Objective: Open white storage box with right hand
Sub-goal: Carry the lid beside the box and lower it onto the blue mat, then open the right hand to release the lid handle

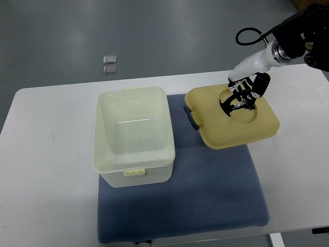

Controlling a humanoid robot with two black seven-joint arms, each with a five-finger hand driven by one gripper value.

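— On the left half of the white, smooth-topped table [46,154], what is seen?

— Bare tabletop is seen there, with rounded corners. Next comes a white, translucent plastic storage box [132,135], rectangular with rounded corners and glossy walls. It is open and empty, and a pale yellow latch [135,171] is fixed at its near rim, another at the far rim. Its right part rests on a dark blue, finely dimpled fabric mat [205,190].

— And further right?

— A cream-yellow, matte plastic lid [252,128], squarish with a round recess, is seen at the mat's far right corner, apart from the box. The black-fingered right hand [240,99] is placed over that recess, its fingers curled down onto the lid; whether the lid is truly gripped cannot be told. A white forearm and black cable are seen behind it.

— How much free room is shown?

— Open mat is left near the front, and clear tabletop on the far right. No writing can be read. Two small grey square tiles [109,65] are seen on the grey floor beyond the table's far edge.
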